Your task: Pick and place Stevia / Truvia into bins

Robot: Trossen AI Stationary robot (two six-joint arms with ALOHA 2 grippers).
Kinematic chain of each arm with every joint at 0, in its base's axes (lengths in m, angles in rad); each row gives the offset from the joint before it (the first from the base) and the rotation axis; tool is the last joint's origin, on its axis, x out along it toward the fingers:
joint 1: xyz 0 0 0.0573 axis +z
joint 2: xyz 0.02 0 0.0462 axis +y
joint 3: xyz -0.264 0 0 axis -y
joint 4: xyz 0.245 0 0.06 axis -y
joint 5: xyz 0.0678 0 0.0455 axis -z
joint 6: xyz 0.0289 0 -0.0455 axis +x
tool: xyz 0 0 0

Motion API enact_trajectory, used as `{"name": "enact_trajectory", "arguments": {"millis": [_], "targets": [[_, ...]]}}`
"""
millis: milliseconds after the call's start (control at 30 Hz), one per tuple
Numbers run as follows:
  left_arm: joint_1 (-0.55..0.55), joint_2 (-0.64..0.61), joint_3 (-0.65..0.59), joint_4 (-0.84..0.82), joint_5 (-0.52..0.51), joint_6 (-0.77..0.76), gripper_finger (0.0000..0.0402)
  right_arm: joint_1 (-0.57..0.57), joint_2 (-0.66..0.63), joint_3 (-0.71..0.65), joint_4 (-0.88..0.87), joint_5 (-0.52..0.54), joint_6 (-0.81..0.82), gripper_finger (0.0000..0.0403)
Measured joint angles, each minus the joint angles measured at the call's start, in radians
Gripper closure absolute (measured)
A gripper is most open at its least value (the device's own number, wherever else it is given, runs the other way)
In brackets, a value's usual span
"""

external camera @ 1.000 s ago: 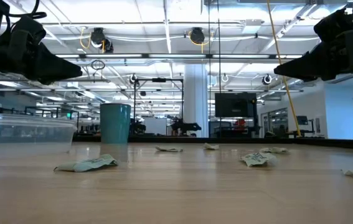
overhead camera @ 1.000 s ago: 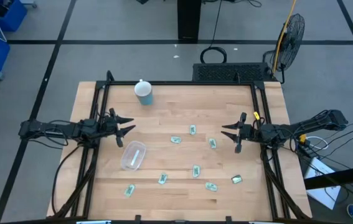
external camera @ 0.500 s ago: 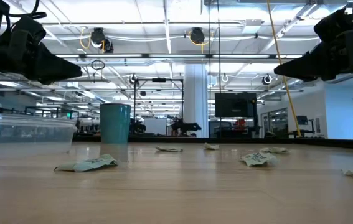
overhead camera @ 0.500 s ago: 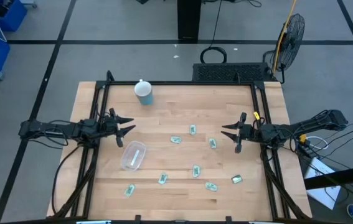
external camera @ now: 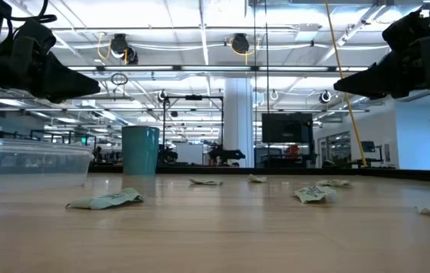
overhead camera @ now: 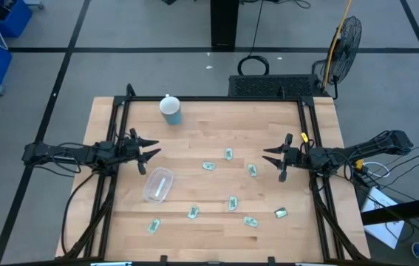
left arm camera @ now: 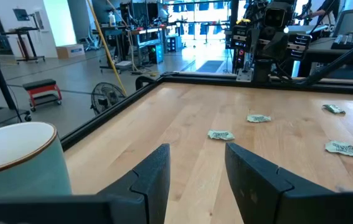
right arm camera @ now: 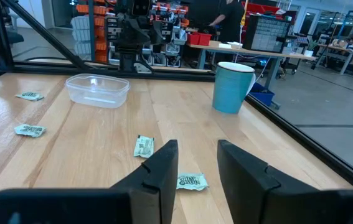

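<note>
Now the small clear plastic tub (overhead camera: 157,184) sits between both spread tools, left tool (overhead camera: 150,151) nearest, right tool (overhead camera: 274,157) far, little green packets (overhead camera: 229,202) beside it.

Bare wood lies open between both raised arms; only the cup (overhead camera: 170,109) stands tall, far edge

Robotics lab or workshop, open industrial hall, ceiling strip lights (external camera: 199,34), floor fan (overhead camera: 344,41), parts-bin racks (right arm camera: 92,25), workbenches (right arm camera: 251,53)
</note>
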Motion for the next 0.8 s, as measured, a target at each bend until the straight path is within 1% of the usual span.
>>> {"name": "enact_trajectory", "arguments": {"millis": [100,200,367,433,533,600,633,700,800], "targets": [[0.004,0.0,-0.001,0.025,-0.057,-0.011,0.0243,0.0,0.0,0.0,0.0,0.0,0.0,0.0298],[0.005,-0.001,-0.001,0.068,-0.113,0.029,0.0243,0.0,0.0,0.0,0.0,0.0,0.0,0.0298],[0.005,0.0,-0.001,0.106,-0.118,0.078,0.0243,0.0,0.0,0.0,0.0,0.0,0.0,0.0298],[0.005,0.0,-0.001,0.122,-0.112,0.052,0.0243,0.0,0.0,0.0,0.0,0.0,0.0,0.0298],[0.005,0.001,-0.001,0.141,-0.112,-0.052,0.0243,0.0,0.0,0.0,0.0,0.0,0.0,0.0298],[0.005,0.0,-0.001,0.192,-0.112,-0.074,0.0243,0.0,0.0,0.0,0.0,0.0,0.0,0.0298],[0.005,0.0,-0.001,0.22,-0.11,-0.082,0.0243,0.0,0.0,0.0,0.0,0.0,0.0,0.0298],[0.004,0.0,-0.001,0.262,-0.07,-0.125,0.0243,0.0,0.0,0.0,0.0,0.0,0.0,0.0298],[0.003,0.0,-0.001,0.352,0.037,-0.265,0.0243,0.0,0.0,0.0,0.0,0.0,0.0,0.0298]]}}
